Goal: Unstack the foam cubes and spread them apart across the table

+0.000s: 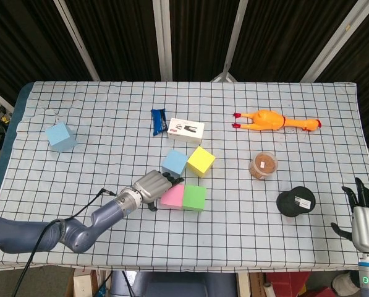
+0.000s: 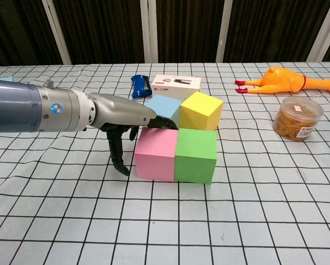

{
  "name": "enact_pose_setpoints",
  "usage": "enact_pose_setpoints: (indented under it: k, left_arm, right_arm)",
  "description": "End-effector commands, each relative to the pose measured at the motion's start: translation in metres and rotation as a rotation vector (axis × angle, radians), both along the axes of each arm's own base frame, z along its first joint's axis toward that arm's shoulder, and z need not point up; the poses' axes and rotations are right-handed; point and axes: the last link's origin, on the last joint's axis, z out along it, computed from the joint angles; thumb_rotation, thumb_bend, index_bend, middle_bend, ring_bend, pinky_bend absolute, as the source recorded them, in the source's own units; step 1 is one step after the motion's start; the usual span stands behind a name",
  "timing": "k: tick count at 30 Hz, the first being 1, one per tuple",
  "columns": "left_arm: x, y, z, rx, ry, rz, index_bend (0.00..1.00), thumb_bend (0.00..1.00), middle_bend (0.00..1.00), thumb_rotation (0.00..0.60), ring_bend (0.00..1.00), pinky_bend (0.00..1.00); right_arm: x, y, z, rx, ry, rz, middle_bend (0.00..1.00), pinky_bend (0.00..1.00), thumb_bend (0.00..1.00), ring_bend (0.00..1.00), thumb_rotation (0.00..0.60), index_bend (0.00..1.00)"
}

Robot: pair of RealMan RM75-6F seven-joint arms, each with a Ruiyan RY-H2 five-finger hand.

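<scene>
I am holding my left hand [image 2: 129, 118] open around the pink cube, fingers [image 2: 163, 122] over its top near the blue cube [image 2: 163, 106] and thumb down its left side; green cube [image 2: 196, 155] and yellow cube [image 2: 202, 110] are sitting alongside. My right hand [image 1: 364, 215] is idling open at the worktop's near right edge.

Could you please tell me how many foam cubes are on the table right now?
5. A lone blue cube sits far left; the blue cube, yellow cube, pink cube and green cube cluster mid-table by the left hand. None appears hidden.
</scene>
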Motion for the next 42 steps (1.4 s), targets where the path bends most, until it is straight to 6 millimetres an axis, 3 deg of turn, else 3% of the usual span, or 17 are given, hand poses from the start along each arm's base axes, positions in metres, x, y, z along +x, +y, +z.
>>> enact_pose_setpoints:
  k: [1,10,16,22,28,42]
  left_arm:
    - [0.004,0.000,-0.002,0.024,-0.037,-0.026,0.13,0.09,0.31,0.600,0.28,0.41]
    - [0.000,0.004,-0.005,0.064,-0.044,-0.068,0.17,0.18,0.35,0.600,0.30,0.41]
    - [0.000,0.002,-0.008,0.064,-0.047,-0.100,0.27,0.34,0.46,0.600,0.41,0.48]
    - [0.000,0.003,0.002,0.099,-0.062,-0.132,0.30,0.39,0.50,0.600,0.44,0.50]
    - [-0.010,0.006,0.029,0.156,-0.070,-0.135,0.29,0.38,0.50,0.600,0.44,0.50]
    - [-0.075,-0.003,0.110,0.154,0.044,0.016,0.23,0.29,0.42,0.600,0.41,0.45]
  right_arm:
    - [0.000,0.000,0.001,-0.002,-0.001,-0.001,0.02,0.02,0.00,0.14,0.600,0.21]
    - [-0.001,0.000,0.001,0.003,-0.004,-0.007,0.02,0.02,0.00,0.14,0.600,0.21]
    - [0.000,-0.001,0.001,0.001,-0.009,-0.005,0.02,0.02,0.00,0.14,0.600,0.21]
    - [0.000,0.000,0.001,0.004,-0.012,-0.002,0.02,0.02,0.00,0.14,0.600,0.21]
    - [0.001,0.000,0.001,0.002,-0.015,0.000,0.02,0.02,0.00,0.14,0.600,0.21]
    - [0.001,0.001,0.001,0.006,-0.019,-0.004,0.02,0.02,0.00,0.14,0.600,0.21]
